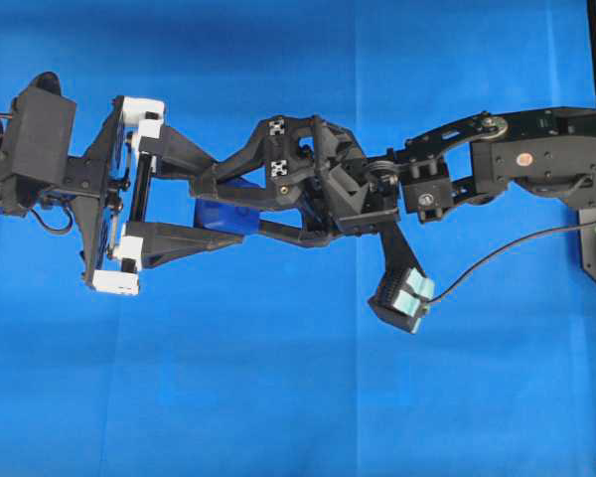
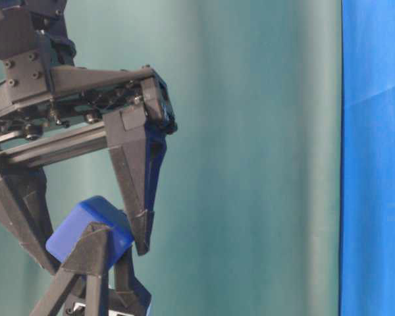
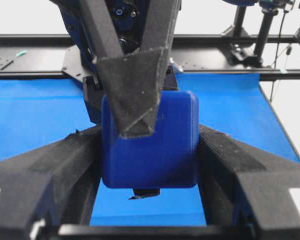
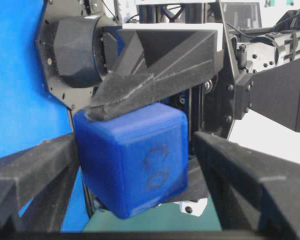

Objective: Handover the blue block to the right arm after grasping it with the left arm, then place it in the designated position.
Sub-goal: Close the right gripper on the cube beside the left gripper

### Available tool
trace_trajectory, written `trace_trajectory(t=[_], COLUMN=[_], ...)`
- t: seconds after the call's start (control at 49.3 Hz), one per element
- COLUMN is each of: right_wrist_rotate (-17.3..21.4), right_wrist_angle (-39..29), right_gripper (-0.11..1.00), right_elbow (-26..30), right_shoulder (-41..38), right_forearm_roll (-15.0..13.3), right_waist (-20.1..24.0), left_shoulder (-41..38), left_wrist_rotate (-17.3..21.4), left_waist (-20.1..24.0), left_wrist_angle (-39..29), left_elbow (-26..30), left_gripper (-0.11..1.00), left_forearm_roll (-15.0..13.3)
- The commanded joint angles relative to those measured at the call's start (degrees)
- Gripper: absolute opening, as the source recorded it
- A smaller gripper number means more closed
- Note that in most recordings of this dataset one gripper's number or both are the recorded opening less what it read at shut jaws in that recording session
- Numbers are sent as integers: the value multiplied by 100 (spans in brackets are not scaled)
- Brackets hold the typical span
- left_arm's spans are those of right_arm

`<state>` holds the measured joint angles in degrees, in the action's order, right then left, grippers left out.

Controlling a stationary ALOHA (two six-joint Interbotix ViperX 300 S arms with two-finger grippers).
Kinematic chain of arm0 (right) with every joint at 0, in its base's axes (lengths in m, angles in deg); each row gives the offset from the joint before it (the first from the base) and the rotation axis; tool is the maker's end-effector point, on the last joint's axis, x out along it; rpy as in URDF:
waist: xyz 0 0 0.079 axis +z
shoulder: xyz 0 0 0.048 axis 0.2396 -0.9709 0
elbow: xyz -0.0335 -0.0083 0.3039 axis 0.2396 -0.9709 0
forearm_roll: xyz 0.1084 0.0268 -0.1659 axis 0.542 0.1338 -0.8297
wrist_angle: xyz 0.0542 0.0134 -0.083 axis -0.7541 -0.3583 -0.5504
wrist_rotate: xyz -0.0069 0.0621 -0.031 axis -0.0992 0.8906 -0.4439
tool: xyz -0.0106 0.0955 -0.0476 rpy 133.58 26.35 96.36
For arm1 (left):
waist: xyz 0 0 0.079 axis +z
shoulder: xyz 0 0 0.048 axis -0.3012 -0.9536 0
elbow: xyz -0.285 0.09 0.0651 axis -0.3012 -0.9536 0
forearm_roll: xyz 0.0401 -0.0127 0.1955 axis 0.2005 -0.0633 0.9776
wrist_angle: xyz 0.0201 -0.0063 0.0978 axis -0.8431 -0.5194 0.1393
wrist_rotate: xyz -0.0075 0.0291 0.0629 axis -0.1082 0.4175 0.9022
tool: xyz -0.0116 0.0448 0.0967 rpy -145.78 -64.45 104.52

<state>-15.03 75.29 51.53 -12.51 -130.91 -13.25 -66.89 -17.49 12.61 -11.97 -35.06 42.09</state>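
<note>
On the left of the overhead view, the left arm (image 1: 194,221), black with white plastic blocks at the bases of its two pointed fingers (image 1: 174,243), reaches toward the middle of the worktop, which is covered by a plain bright blue cloth (image 1: 278,397). Its fingers are clamped on the blue block (image 1: 219,214), a small dark-blue cube with rounded edges, one finger against each of two opposite faces; the left wrist view shows both pads pressed flat to the cube's sides. The block is held up off the cloth, tilted, between the two arms at the middle of the scene.

From the right comes the right arm (image 1: 268,204), a dark grey-black gripper. Its fingers (image 4: 240,170) stand wide, straddling the block crosswise to the left arm's grip. In the right wrist view a gap shows beside the right-hand finger; the other lies close alongside the cube, and contact there cannot be told. That view shows a faint dark drawn mark on the block's near face.
</note>
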Motion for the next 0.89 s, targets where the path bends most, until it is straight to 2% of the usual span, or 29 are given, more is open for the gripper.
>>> trace_trajectory(t=[0.0, 0.182, 0.243, 0.324, 0.365, 0.872], right_wrist_rotate=[18, 18, 26, 35, 35, 97], right_wrist_angle=[9, -18, -97, -193, -229, -422], right_gripper=[95, 91, 81, 59, 51, 52], right_elbow=[167, 141, 105, 88, 88, 88], right_shoulder=[62, 88, 105, 132, 132, 132], right_forearm_roll=[18, -9, -9, 0, 0, 35], right_waist=[-9, 0, 26, 26, 35, 35], left_shoulder=[53, 53, 53, 62, 53, 53], left_wrist_rotate=[-9, -9, -9, -9, -9, 0], left_waist=[18, 18, 18, 18, 18, 26], left_wrist_angle=[26, 26, 26, 26, 26, 26], left_elbow=[114, 114, 114, 114, 114, 132], left_gripper=[48, 48, 48, 48, 48, 48], left_forearm_roll=[0, 0, -9, -9, 0, 0])
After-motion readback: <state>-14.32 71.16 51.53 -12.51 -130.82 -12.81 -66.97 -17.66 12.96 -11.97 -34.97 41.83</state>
